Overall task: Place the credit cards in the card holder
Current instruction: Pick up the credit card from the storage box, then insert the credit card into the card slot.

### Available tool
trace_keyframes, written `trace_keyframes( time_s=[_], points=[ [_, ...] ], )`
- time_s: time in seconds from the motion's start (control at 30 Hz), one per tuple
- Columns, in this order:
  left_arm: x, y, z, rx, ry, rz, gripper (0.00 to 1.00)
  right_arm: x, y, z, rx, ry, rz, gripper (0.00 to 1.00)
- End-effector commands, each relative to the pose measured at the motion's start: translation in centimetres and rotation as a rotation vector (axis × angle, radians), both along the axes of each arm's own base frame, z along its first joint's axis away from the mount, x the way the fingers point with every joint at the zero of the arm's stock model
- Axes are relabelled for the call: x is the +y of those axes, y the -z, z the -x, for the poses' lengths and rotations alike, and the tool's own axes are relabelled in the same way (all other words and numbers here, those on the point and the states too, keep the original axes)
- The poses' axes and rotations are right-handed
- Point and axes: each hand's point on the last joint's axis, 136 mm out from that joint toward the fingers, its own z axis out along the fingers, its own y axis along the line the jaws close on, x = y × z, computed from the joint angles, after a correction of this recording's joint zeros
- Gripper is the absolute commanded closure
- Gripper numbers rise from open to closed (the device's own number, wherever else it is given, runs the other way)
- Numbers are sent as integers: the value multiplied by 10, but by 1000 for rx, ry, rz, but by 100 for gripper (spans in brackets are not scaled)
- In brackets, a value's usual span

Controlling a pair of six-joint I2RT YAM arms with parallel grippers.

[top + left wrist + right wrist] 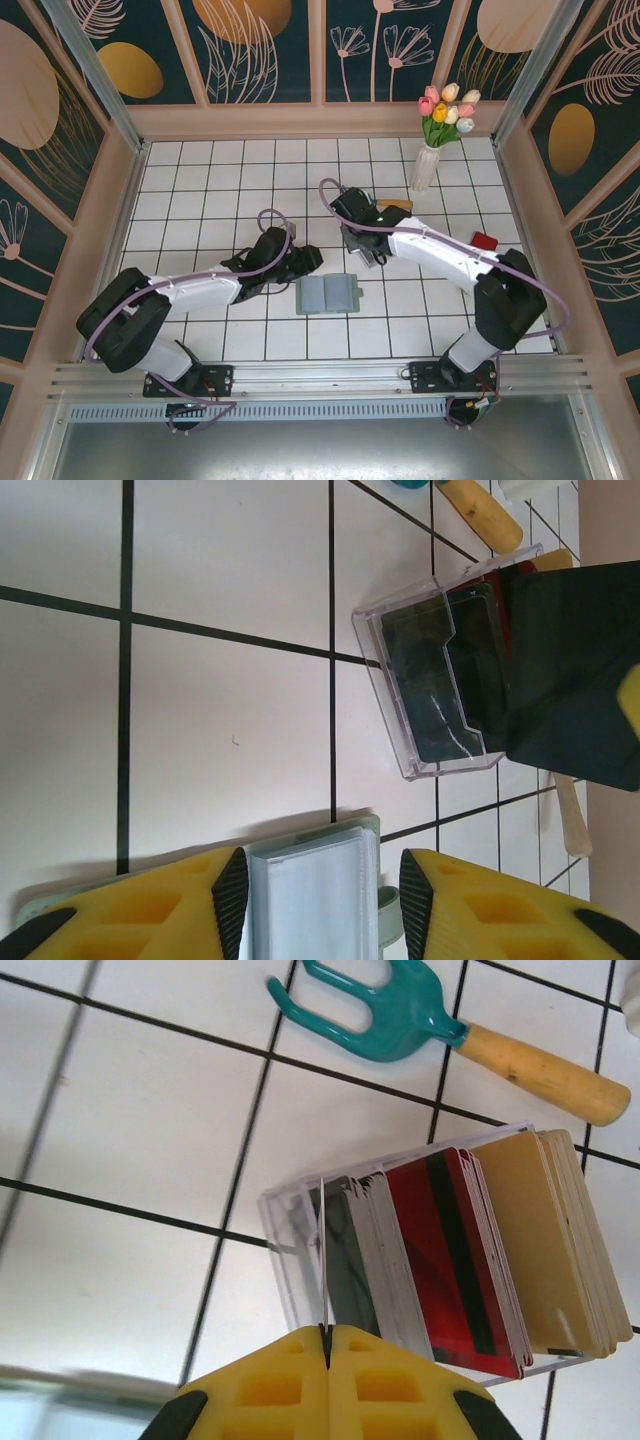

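Tiled table point(200, 180): card holder point(328, 294) long axis left-right.

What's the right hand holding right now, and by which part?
One thin card, seen edge-on, pinched at its near edge by the shut right hand.

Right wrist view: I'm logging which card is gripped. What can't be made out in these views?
Right wrist: card in the right gripper is edge-on, face unreadable; card holder blurred, cut off at the bottom.
Left wrist: right gripper's card hides the tray's far end.
Top external: right arm covers the tray.
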Motion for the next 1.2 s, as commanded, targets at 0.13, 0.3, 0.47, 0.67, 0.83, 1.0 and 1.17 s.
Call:
trace_keyframes(
  time_s=[0.13,0.3,0.47,0.67,0.83,1.0,1.17],
  points=[
    [32,12,15,5,-44,-93,51,30,-28,34,77,33,-433,100],
    [47,29,31,40,-43,-110,51,54,-17,71,163,57,-798,100],
    [50,42,45,74,-12,-101,53,65,9,94,217,76,-906,100],
    [45,44,47,77,24,-91,53,69,40,106,257,105,-857,100],
    [39,49,49,92,47,-72,54,59,66,110,263,153,-782,100],
    [37,55,50,106,58,-79,57,48,77,112,253,168,-745,100],
    [37,63,51,124,65,-92,65,49,95,117,293,163,-720,100]
  ],
)
